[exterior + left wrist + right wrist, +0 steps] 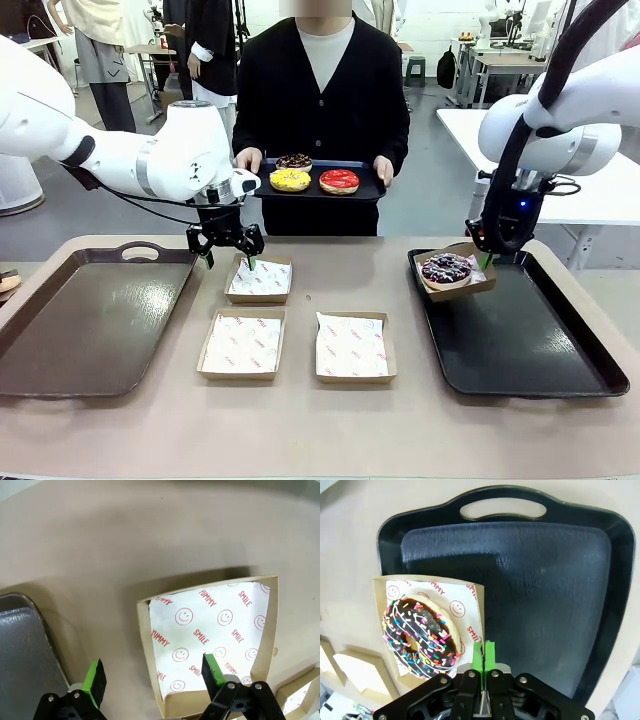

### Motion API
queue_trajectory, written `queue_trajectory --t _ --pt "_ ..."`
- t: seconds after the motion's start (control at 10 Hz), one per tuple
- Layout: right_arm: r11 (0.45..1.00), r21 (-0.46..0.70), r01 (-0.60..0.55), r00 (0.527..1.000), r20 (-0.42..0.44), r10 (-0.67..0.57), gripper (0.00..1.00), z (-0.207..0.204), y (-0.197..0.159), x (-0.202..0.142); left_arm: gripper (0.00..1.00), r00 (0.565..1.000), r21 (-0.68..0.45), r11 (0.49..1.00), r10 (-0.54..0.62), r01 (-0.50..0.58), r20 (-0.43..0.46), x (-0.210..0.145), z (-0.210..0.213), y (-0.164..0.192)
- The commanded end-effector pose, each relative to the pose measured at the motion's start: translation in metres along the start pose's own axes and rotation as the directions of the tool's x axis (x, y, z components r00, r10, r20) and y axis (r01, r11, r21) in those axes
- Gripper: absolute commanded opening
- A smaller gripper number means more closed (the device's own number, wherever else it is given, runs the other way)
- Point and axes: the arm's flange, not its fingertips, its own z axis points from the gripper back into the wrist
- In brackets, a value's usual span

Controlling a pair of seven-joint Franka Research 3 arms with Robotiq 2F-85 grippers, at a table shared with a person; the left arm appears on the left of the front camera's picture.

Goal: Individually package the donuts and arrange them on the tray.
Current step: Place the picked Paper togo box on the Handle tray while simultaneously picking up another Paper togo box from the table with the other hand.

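Right gripper [484,650] clamped shut on the wall of the cardboard box [432,580] holding the sprinkled donut [432,647], over the black tray [530,340]'s far-left corner. Step looks like placing the first package. Next: lower it flat inside the tray, then release. Left gripper [154,672] wide open and empty, over an empty box [145,650] left of the tray. Three loose donuts [339,181] on the person's serving tray [368,190], beyond it.

Four ring donuts [447,268] [290,180] [339,181] [294,160], four paper-lined cardboard boxes [259,279] [242,344] [354,347] [480,287], three trays [90,320] [520,340] [368,186], one person [320,90]

Centre: three empty boxes [242,344], my left gripper [228,252] spread over the upper one. Right: my right gripper [487,262] clamping a box [468,291] with a donut [446,268] above the black tray [540,360]. Top: person's tray [368,189], three donuts [339,181].
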Motion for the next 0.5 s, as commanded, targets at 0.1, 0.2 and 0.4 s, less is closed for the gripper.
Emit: queue_trajectory --t 0.1,0.2,0.4 --pt "1.0 -0.015 -0.005 1.0 0.001 0.005 0.01 0.0005 -0.0007 0.0084 1.0 0.999 -0.008 0.999 0.042 -0.043 -0.032 0.013 -0.0019 -0.0058" --pt "1.0 -0.018 -0.002 1.0 0.0 0.002 0.01 -0.0009 -0.0033 0.0103 1.0 0.999 -0.011 0.999 0.043 -0.043 -0.032 0.0155 -0.0037 -0.0066" --pt "1.0 -0.024 -0.003 1.0 -0.01 0.003 0.01 -0.0034 -0.0003 0.0115 1.0 0.998 -0.009 0.999 0.047 -0.047 -0.039 0.0165 -0.0039 -0.0064"
